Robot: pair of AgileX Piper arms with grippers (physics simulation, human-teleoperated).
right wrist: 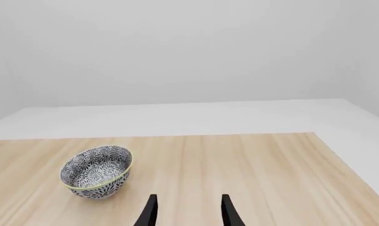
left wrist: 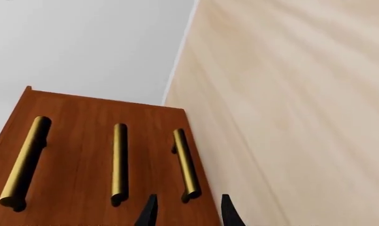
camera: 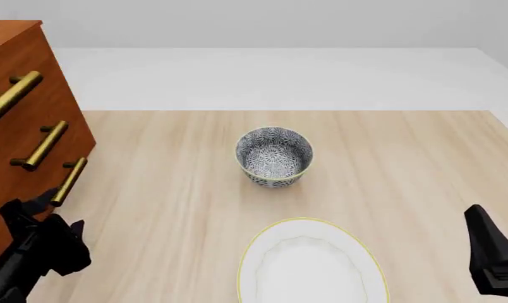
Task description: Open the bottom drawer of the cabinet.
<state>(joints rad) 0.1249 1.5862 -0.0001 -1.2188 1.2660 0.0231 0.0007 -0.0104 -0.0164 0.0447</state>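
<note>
Left gripper (left wrist: 185,212), jaws parted and empty, lines up on the bottom drawer (left wrist: 199,188) handle (left wrist: 186,164) for a pull; right gripper (right wrist: 185,212), jaws parted, idles.

The left hand (camera: 45,203) is seen at the lower left of the front view, its arm entering from the bottom left corner. Its two dark fingers (left wrist: 148,213) are held apart, nothing between them. The right hand (right wrist: 187,212) is parked at the lower right edge, fingers likewise parted.
</note>
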